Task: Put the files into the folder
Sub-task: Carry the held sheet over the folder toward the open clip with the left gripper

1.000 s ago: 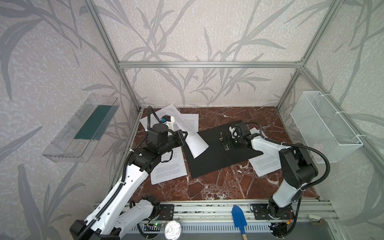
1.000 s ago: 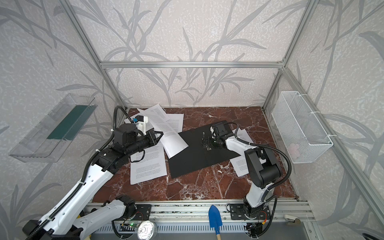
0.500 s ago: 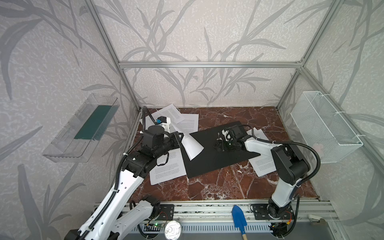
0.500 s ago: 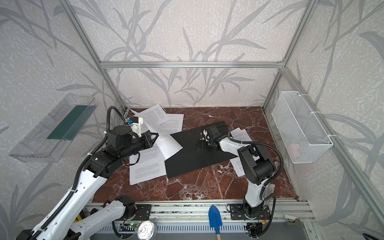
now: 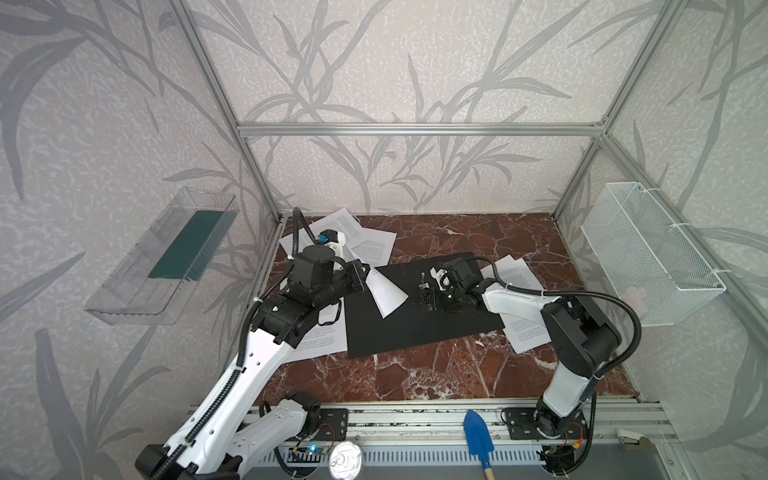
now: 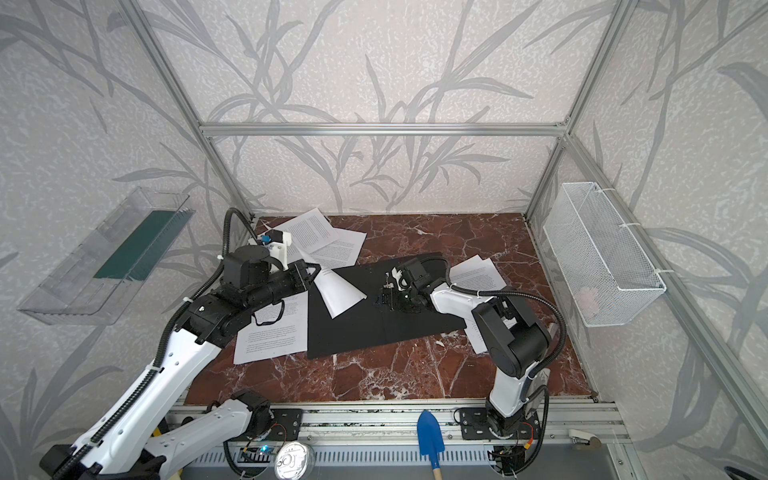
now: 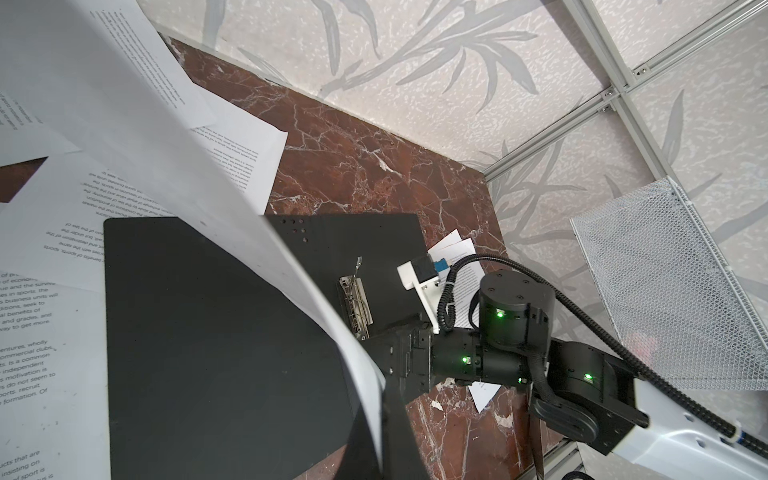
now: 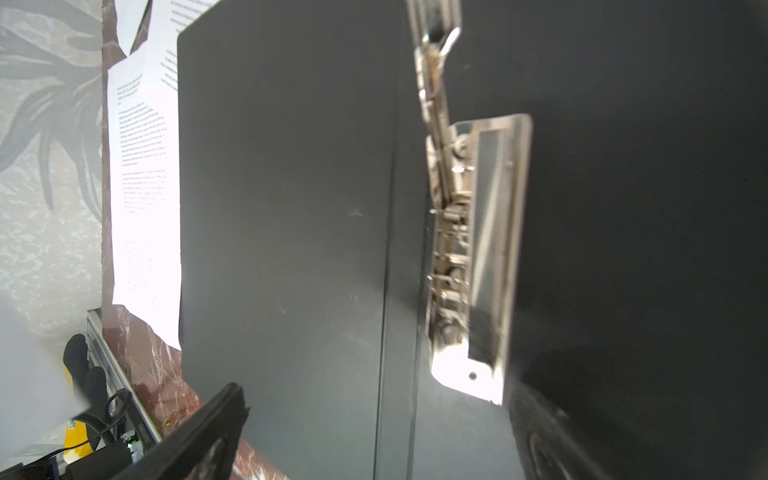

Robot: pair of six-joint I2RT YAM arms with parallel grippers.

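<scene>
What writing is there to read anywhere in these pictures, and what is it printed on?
"business units will": white printed paper sheet beside the flat black folder, left wrist view.
"and grades, and": same sheet.
"way to get more": same sheet.
"do not seem to": same sheet.
Other printed sheets: too small to read.
Curled white sheet in the left gripper: nothing legible.
Folder: no lettering visible.

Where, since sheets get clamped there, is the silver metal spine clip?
Mid-table in a top view, the clip lies on the flat black folder, beside the open right gripper, right of the lifted white sheet.
</scene>
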